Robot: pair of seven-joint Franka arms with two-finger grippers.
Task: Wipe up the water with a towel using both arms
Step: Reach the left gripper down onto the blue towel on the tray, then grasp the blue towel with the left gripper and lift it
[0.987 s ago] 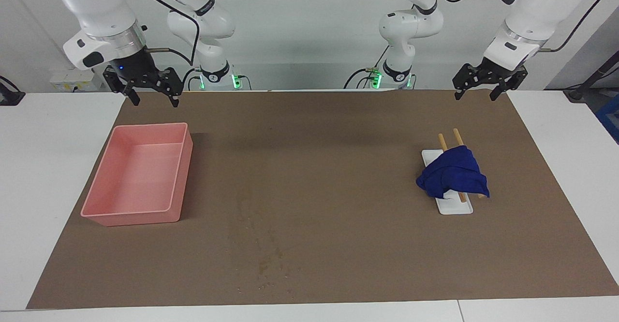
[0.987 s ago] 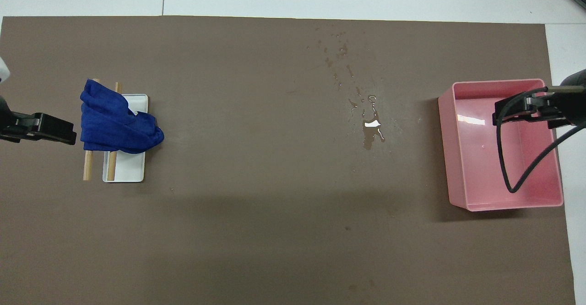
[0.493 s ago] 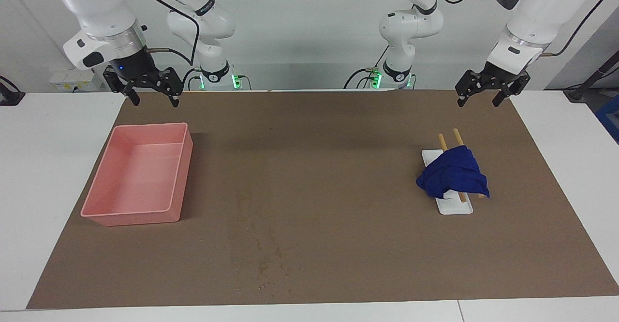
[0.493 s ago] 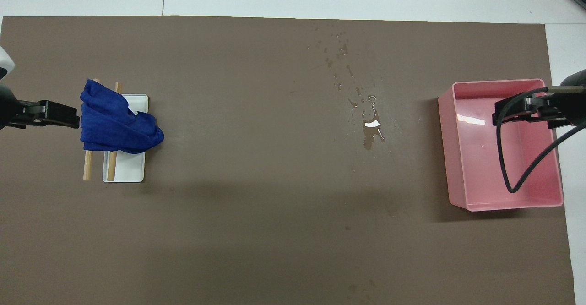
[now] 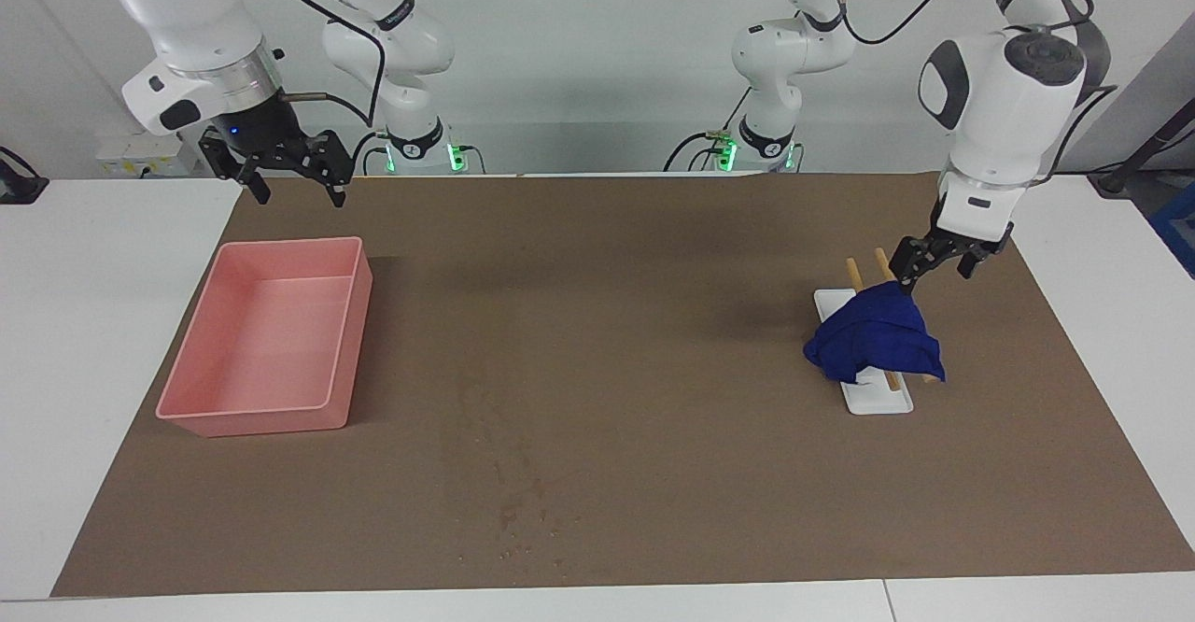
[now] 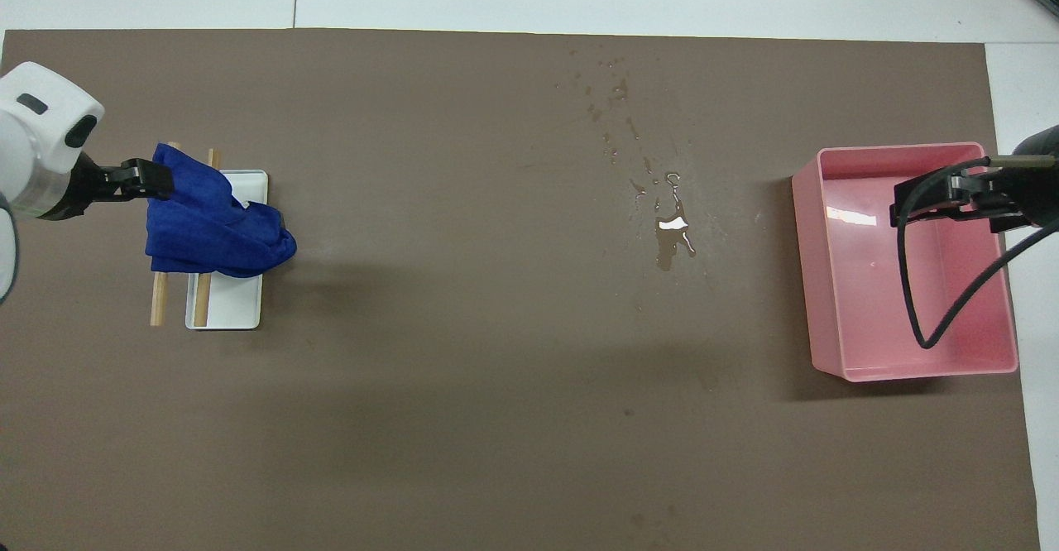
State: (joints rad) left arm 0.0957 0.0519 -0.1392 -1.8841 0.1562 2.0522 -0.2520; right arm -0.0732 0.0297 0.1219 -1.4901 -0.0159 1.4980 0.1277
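The blue towel (image 5: pixel 878 337) lies rumpled over a white rack at the left arm's end of the table; it also shows in the overhead view (image 6: pixel 215 224). My left gripper (image 5: pixel 934 272) is open and still well above the towel's upper edge; in the overhead view the left gripper (image 6: pixel 141 181) reaches the towel's corner. The water (image 5: pixel 523 501) is a scatter of droplets mid-table, farther from the robots, with a small puddle in the overhead view (image 6: pixel 672 228). My right gripper (image 5: pixel 291 178) waits open and raised; from above, the right gripper (image 6: pixel 943 195) is over the pink tray.
The white rack (image 5: pixel 882 400) with two wooden sticks (image 5: pixel 851 272) carries the towel. A pink tray (image 5: pixel 252 409) stands at the right arm's end, its rim (image 6: pixel 898 149) clear in the overhead view. A brown mat (image 5: pixel 653 323) covers the table.
My left arm has come down and forward from above the mat's edge toward the towel's upper edge. The right arm, towel and water have not moved.
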